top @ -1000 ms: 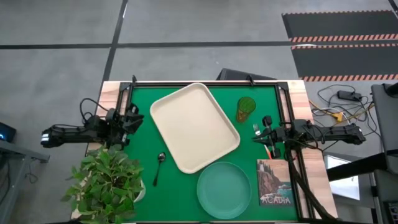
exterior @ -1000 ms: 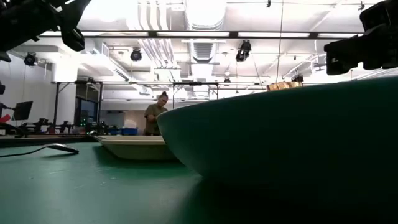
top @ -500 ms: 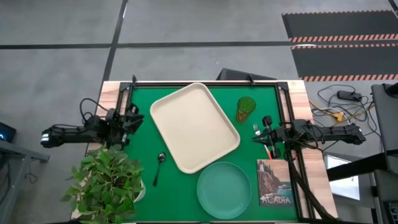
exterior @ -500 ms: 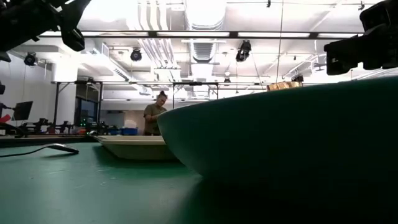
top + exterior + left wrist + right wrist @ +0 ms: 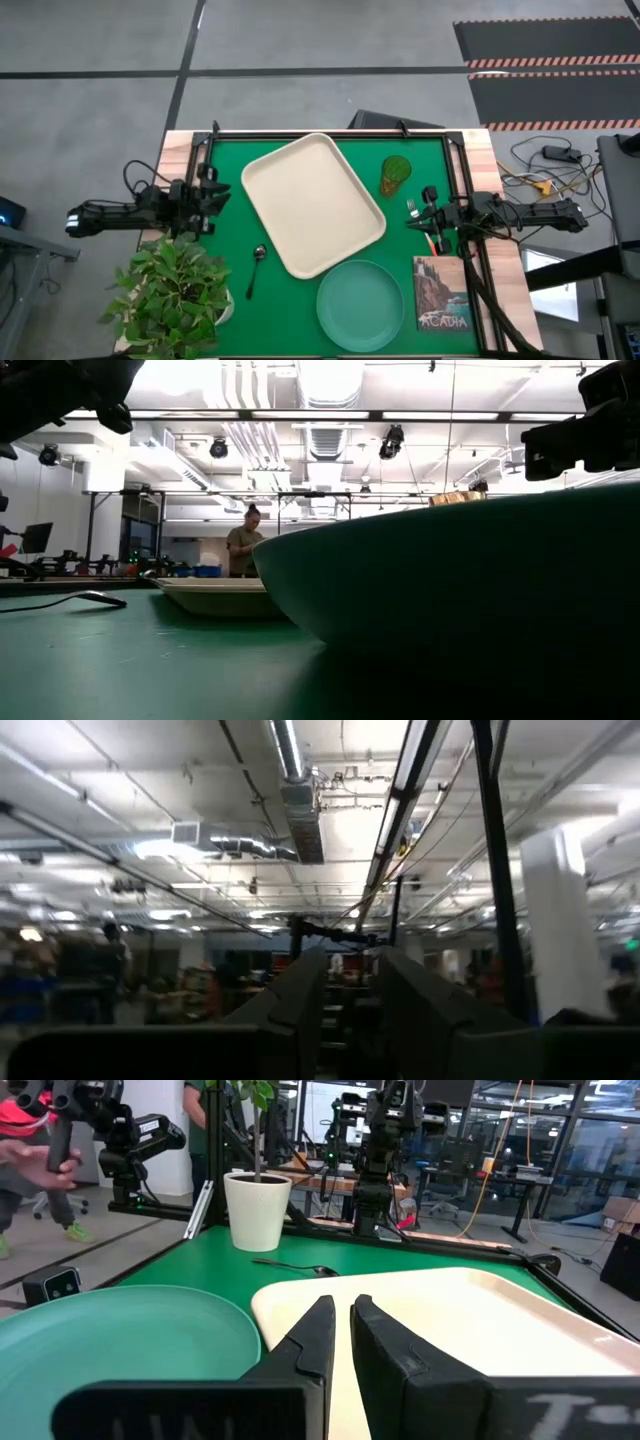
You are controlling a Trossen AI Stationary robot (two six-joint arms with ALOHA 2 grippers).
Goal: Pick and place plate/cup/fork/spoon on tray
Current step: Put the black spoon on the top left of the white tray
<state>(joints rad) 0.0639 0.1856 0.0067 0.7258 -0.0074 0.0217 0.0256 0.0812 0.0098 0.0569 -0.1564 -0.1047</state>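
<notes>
The cream tray [image 5: 312, 203] lies slantwise in the middle of the green mat. The teal plate [image 5: 362, 304] rests flat near the front edge. The amber cup [image 5: 395, 174] stands right of the tray. The spoon [image 5: 256, 265] lies on the mat left of the plate. The fork's tines [image 5: 411, 207] and red handle [image 5: 433, 243] show beside my right gripper [image 5: 425, 215], which is shut, level and pointing at the tray [image 5: 460, 1330]. My left gripper [image 5: 212, 190] is part open at the mat's left edge, tipped up toward the ceiling.
A potted plant [image 5: 170, 290] stands at the front left corner, and its white pot [image 5: 257, 1210] shows beyond the spoon [image 5: 295, 1266]. An "Acadia" book [image 5: 442, 292] lies right of the plate. A person stands far behind the table [image 5: 240, 545], and a hand shows at the side [image 5: 40, 1155].
My left gripper has turned a little. In the low view less of it shows at the top left. The person in the room behind has shifted slightly.
</notes>
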